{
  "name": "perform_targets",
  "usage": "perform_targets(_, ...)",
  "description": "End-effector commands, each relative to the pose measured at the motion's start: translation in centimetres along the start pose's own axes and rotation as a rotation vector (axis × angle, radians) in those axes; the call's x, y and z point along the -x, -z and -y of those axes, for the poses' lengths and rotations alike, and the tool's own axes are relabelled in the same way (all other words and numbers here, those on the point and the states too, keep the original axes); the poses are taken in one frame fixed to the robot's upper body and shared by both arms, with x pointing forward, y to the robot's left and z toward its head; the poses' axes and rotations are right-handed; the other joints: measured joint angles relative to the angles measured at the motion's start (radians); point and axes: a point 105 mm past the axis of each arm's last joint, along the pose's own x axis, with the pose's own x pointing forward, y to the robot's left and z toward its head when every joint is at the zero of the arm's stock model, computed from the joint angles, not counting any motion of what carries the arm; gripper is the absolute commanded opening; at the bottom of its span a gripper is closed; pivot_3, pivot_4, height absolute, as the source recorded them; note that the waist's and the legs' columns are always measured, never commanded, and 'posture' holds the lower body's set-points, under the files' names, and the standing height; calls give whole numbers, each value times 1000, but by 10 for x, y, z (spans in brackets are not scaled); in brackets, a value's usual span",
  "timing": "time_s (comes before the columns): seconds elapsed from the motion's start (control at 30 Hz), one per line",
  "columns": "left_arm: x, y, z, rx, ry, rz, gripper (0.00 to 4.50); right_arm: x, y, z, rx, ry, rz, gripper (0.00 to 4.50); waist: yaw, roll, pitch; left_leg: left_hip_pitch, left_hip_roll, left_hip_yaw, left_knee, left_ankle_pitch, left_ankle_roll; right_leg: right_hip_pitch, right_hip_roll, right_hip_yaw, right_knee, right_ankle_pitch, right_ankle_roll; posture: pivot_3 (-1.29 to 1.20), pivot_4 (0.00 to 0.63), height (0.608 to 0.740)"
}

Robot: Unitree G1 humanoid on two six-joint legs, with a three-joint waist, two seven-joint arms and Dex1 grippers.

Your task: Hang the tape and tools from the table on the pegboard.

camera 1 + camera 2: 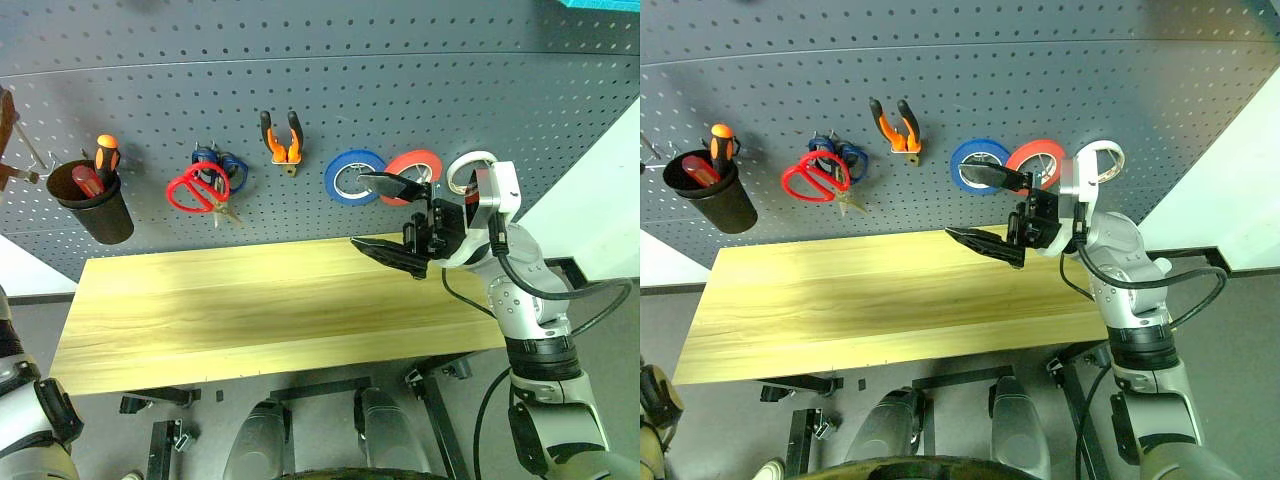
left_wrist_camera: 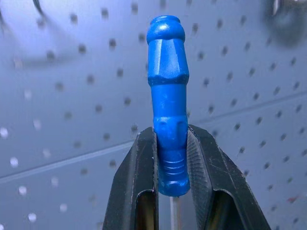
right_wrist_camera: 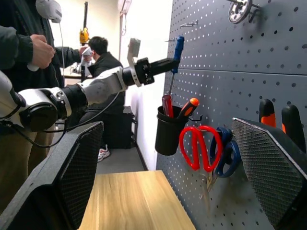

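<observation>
My left gripper (image 2: 170, 132) is shut on the blue handle of the slim screwdriver (image 2: 168, 76), close to the dark grey pegboard (image 1: 400, 80). In the right wrist view the screwdriver (image 3: 178, 48) hangs shaft-down just above the black cup (image 3: 169, 136). The red-looped scissors (image 1: 197, 190), the orange pliers (image 1: 282, 135) and the cream-white tape (image 1: 470, 155) hang on the pegboard. The tape is partly behind my right wrist. My right gripper (image 1: 360, 210) stands wide open and empty over the table's (image 1: 250, 300) far right edge, in front of the blue and red rolls.
The black cup (image 1: 95, 205) at the pegboard's left holds orange and red screwdrivers. Dark blue scissors (image 1: 225, 163) hang behind the red ones. A blue roll (image 1: 335, 175) and a red roll (image 1: 425, 160) hang beside the tape. People (image 3: 29, 43) stand beyond the table's left end.
</observation>
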Motion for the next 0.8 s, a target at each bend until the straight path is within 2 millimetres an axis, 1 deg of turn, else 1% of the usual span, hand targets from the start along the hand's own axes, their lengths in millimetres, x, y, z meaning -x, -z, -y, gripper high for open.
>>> perform_targets(0.03, -4, 2, 1, -18, 0, 26, 478, 1, -11, -2, 42, 7, 24, 4500, 1, 0, 0, 0, 0, 0, 0, 0, 0, 0, 0, 0, 0, 0, 0, -16, 92, 740)
perform_targets(0.2, -5, 21, 13, 23, 31, -11, 478, 1, -10, -3, 41, 5, 19, 4500, 2, 0, 0, 0, 0, 0, 0, 0, 0, 0, 0, 0, 0, 0, 0, -18, 92, 740)
perform_targets(0.27, -5, 23, 14, 44, 35, -17, 478, 0, -10, -3, 41, 6, 19, 4500, 1, 0, 0, 0, 0, 0, 0, 0, 0, 0, 0, 0, 1, 0, 0, -19, 93, 740)
perform_targets(0.33, -5, 25, 15, 85, 40, -21, 1227, 0, -10, -2, 42, 7, 19, 4500, -1, 0, 0, 0, 0, 0, 0, 0, 0, 0, 0, 0, 1, 0, 0, -19, 93, 740)
perform_targets(0.37, -5, 26, 16, 107, 46, -23, 1463, 0, -10, -2, 42, 7, 18, 4500, -1, 0, 0, 0, 0, 0, 0, 0, 0, 0, 0, 0, 1, 0, 0, -19, 93, 740)
perform_targets(0.4, -4, 26, 17, 111, 50, -24, 1818, 0, -10, -1, 43, 7, 17, 4500, -2, 0, 0, 0, 0, 0, 0, 0, 0, 0, 0, 0, 1, 0, 0, -18, 92, 740)
perform_targets(0.5, -2, 26, 17, 105, 48, -28, 2874, 0, -10, -1, 43, 7, 17, 4500, -1, 0, 0, 0, 0, 0, 0, 0, 0, 0, 0, 0, 1, 0, 0, -18, 92, 740)
perform_targets(0.6, 0, 22, 11, 64, 3, -19, 3861, -1, -11, -1, 43, 5, 18, 4500, -2, 0, 0, 0, 0, 0, 0, 0, 0, 0, 0, 0, 1, 0, 0, -17, 93, 740)
perform_targets(0.63, 1, 17, 8, 56, -18, -1, 3861, -1, -11, -2, 43, 4, 17, 4500, -2, 0, 0, 0, 0, 0, 0, 0, 0, 0, 0, 0, 1, 0, 0, -17, 93, 740)
perform_targets(0.7, 5, -2, -4, 80, -85, 69, 3861, 0, -11, -2, 44, 6, 13, 4500, -3, 0, 0, 0, 0, 0, 0, 0, 0, 0, 0, 0, 1, 0, 0, -22, 94, 740)
perform_targets(0.73, 7, -8, -8, 86, -106, 87, 3861, 0, -11, -3, 44, 7, 11, 4500, -4, 0, 0, 0, 0, 0, 0, 0, 0, 0, 0, 0, 1, 0, 0, -22, 94, 740)
perform_targets(0.8, 13, -22, -8, 119, -84, 124, 3861, 1, -10, -4, 46, 8, 1, 4500, -8, 0, 0, 0, 0, 0, 0, 0, 0, 0, 0, 0, 1, 0, 0, -23, 96, 740)
